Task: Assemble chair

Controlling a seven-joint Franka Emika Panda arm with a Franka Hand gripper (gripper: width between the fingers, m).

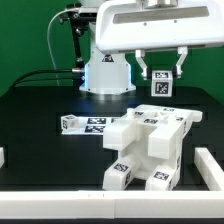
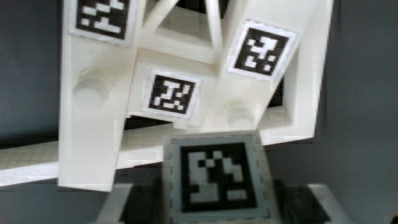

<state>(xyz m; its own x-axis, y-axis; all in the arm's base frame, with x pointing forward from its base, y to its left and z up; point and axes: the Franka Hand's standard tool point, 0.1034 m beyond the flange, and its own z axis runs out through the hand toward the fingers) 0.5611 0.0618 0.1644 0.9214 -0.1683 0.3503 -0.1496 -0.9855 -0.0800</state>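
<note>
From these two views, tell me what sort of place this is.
Probably a robotics lab bench: a black table against a green backdrop, a robot arm, and white chair parts carrying square tags.

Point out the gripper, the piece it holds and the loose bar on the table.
gripper point(image 1: 161, 77), exterior view, midway between the fingertips.
held piece point(image 1: 161, 88), exterior view, its tagged face.
loose bar point(image 1: 85, 124), exterior view, middle of its length.

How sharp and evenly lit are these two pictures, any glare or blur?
Exterior view: fairly sharp; the arm is glossy and nearly blown out, its base glows blue, and the white chair parts stand out on the dark table. Wrist view: soft throughout, tags smeared at the edges, the held piece blurriest.
</note>
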